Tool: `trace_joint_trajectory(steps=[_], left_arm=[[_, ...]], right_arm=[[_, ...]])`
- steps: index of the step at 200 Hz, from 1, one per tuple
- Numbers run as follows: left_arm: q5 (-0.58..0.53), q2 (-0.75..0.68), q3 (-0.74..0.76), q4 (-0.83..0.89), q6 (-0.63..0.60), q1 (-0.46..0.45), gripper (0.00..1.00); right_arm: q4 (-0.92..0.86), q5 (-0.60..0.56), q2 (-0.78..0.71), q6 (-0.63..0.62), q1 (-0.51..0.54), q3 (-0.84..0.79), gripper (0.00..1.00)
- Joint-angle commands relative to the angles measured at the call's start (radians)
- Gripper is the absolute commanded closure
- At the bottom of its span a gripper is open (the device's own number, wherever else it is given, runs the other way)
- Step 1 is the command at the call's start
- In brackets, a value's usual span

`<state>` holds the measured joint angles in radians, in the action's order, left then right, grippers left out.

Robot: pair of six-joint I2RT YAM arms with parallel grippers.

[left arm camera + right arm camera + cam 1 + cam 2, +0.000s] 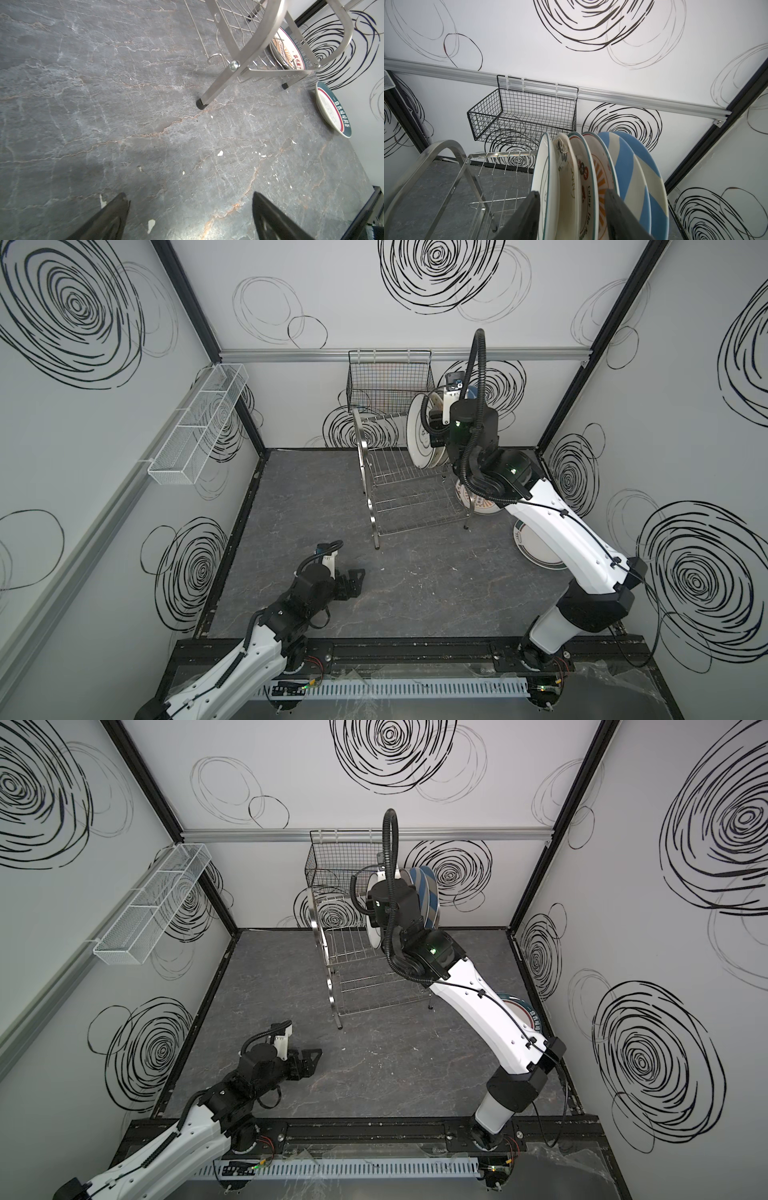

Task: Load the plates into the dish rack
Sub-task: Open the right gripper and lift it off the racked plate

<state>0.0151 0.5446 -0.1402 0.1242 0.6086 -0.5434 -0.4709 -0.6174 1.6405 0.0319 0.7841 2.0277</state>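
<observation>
Over the top tier of the dish rack, the right end effector stands released. Its two black, wedge-shaped fingers are spread, with upright plate rims between them, and clamp none of them. Six round glazed plates stand on edge in a close row right at it. A white plate with a thin green rim is by one finger, then come a cream floral plate and a teal-rimmed plate with characters. An orange sunburst plate is by the other finger, and just beyond it stand two blue-and-white striped plates.

The rack is shiny steel wire with a broad, looped band handle. Past it, a black wire-grid basket hangs from the wall rail.

Below the right arm, two more plates lie on the dark, veined, stone-look counter. A plate with orange rays and red characters is just beside the rack's foot, and a green-rimmed plate lies farther out. The arm hides part of each in both top views.

Well apart, the left end effector sits low over the counter, its fingers parted and empty. A long white mesh tray is fixed to the side wall.
</observation>
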Motion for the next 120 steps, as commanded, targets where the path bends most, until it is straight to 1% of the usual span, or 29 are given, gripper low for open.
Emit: trace_joint_trajectory(steps=[1,65,120], left_arm=[[-0.006,-0.002,0.001,-0.042,-0.014,-0.006,0.04],[-0.007,-0.003,0.001,-0.041,-0.013,-0.006,0.04],[-0.006,-0.002,0.001,-0.040,-0.013,-0.006,0.04]], right_arm=[[-0.039,0.051,0.011,0.038,0.003,-0.014,0.47],[-0.049,0.022,0.063,0.039,-0.007,-0.007,0.49],[-0.050,0.065,0.077,0.044,-0.008,0.000,0.55]])
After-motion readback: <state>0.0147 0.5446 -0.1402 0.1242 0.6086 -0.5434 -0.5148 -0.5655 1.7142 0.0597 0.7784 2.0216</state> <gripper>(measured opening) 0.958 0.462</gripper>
